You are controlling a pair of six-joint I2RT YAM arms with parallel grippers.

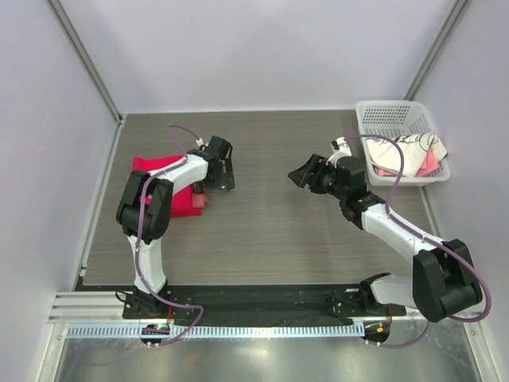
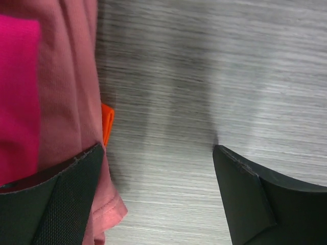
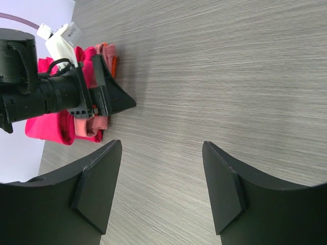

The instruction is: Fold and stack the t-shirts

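Observation:
A folded bright crimson t-shirt (image 1: 181, 203) lies at the table's left on a salmon-pink one (image 2: 69, 76), whose edge sticks out on the right; both also show in the right wrist view (image 3: 48, 127). An orange bit (image 2: 107, 122) peeks out beneath. My left gripper (image 1: 215, 179) is open at the stack's right edge; one finger (image 2: 61, 204) lies over the pink hem, and the pink edge and bare table show between the jaws (image 2: 158, 199). My right gripper (image 1: 305, 175) is open and empty over mid-table (image 3: 161, 189). A white dark-printed t-shirt (image 1: 409, 150) lies in the basket.
The white lattice basket (image 1: 391, 114) stands at the back right; a pink-red cloth (image 1: 429, 164) lies in it beside the white shirt. Grey walls close the table on the left, back and right. Bare wood-grain table lies between the two grippers.

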